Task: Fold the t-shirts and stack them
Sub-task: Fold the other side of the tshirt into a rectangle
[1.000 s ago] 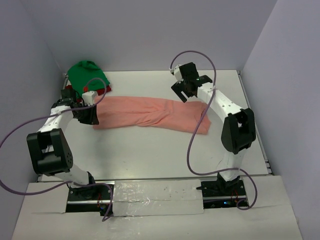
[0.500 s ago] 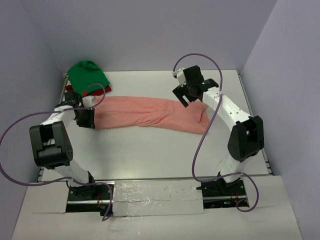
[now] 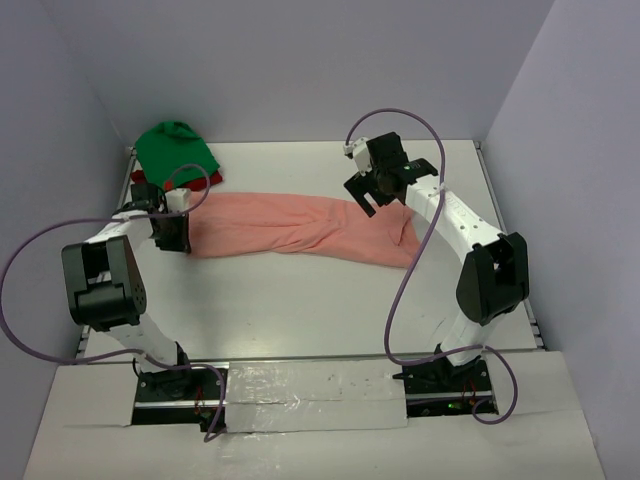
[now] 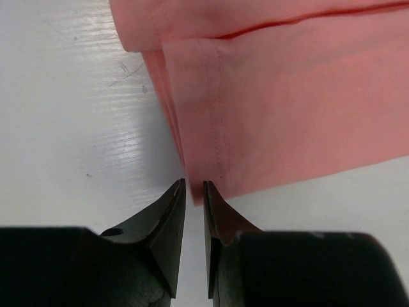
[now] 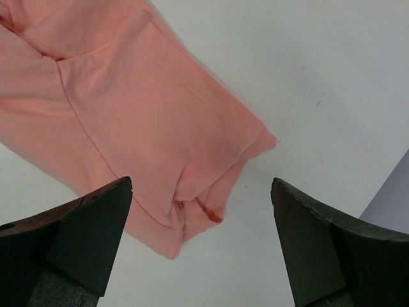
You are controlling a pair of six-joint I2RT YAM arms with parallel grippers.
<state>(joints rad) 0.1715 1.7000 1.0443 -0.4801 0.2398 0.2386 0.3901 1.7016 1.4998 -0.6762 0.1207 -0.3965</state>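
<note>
Left gripper (image 4: 193, 183), white table (image 3: 300, 300), lilac walls (image 3: 300, 60)

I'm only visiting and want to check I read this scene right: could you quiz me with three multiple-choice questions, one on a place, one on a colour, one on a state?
1. Where does the green shirt lie?
A) far left corner of the table
B) under the right arm
C) near edge, middle

2. What colour is the long shirt across the middle?
A) blue
B) salmon-pink
C) white

3. How do the right arm's fingers stand?
A) spread wide, holding nothing
B) clamped on the green shirt
C) out of view

Answers: 1 A, it sits bunched in that corner; 2 B, the top view shows salmon-pink cloth; 3 A, the wrist view shows a wide gap, cloth lying below.
</note>
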